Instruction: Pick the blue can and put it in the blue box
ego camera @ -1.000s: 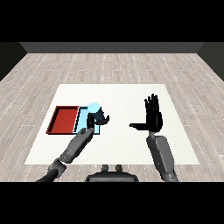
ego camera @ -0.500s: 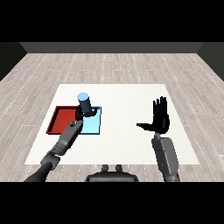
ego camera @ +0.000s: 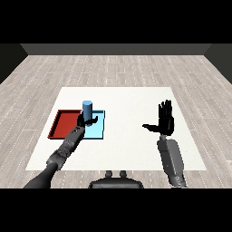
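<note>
Standing upright, the blue can is a plain cylinder with a paler top, held over the blue tray near its left edge, beside the red tray. The left robot hand curls round its lower part. The right robot hand is raised above the white surface, fingers straight and spread, holding nothing.

One blue can is counted, two trays, red and light blue, one white table, and two hands, left and right.
</note>
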Robot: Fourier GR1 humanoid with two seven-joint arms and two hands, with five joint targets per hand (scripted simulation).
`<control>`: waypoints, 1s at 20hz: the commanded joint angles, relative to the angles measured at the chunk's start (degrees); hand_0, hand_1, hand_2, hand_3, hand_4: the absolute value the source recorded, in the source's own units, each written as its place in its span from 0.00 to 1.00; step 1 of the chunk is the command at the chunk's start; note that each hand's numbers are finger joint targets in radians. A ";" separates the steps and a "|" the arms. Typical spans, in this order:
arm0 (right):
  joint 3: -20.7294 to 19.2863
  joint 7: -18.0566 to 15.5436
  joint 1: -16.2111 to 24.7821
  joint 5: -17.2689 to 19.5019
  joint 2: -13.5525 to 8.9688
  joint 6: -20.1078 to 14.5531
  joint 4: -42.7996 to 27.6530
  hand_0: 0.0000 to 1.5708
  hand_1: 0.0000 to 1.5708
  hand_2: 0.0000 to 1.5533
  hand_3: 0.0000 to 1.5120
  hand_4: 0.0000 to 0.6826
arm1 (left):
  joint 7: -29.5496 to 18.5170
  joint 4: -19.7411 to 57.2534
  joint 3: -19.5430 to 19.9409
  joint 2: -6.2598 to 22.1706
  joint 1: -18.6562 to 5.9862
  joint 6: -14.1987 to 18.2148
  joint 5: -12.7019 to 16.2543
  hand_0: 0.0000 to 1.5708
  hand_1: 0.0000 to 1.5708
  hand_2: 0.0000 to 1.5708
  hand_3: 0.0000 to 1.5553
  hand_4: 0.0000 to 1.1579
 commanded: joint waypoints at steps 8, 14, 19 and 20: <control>-1.22 -4.71 -0.18 -0.31 0.75 3.57 5.06 0.00 0.00 0.00 0.00 0.00 | 4.99 13.10 1.37 -0.79 2.02 -6.29 -0.82 0.74 0.74 0.69 0.35 0.67; -0.51 -4.04 -0.45 -0.08 1.40 3.48 3.71 0.00 0.00 0.00 0.00 0.00 | 6.31 14.18 -3.75 -2.01 -0.67 -1.60 -7.17 0.00 0.00 0.00 0.00 0.08; -2.22 -0.70 -0.43 -3.14 -0.73 5.81 0.90 0.00 0.00 0.00 0.00 0.00 | 0.36 12.29 0.32 -0.30 -0.33 4.39 -4.15 0.00 0.00 0.00 0.00 0.00; -0.84 -4.19 -1.42 -0.85 1.96 4.37 3.84 0.00 0.00 0.00 0.00 0.00 | -2.68 10.89 1.79 -2.23 0.65 6.98 -2.80 0.00 0.00 0.00 0.00 0.00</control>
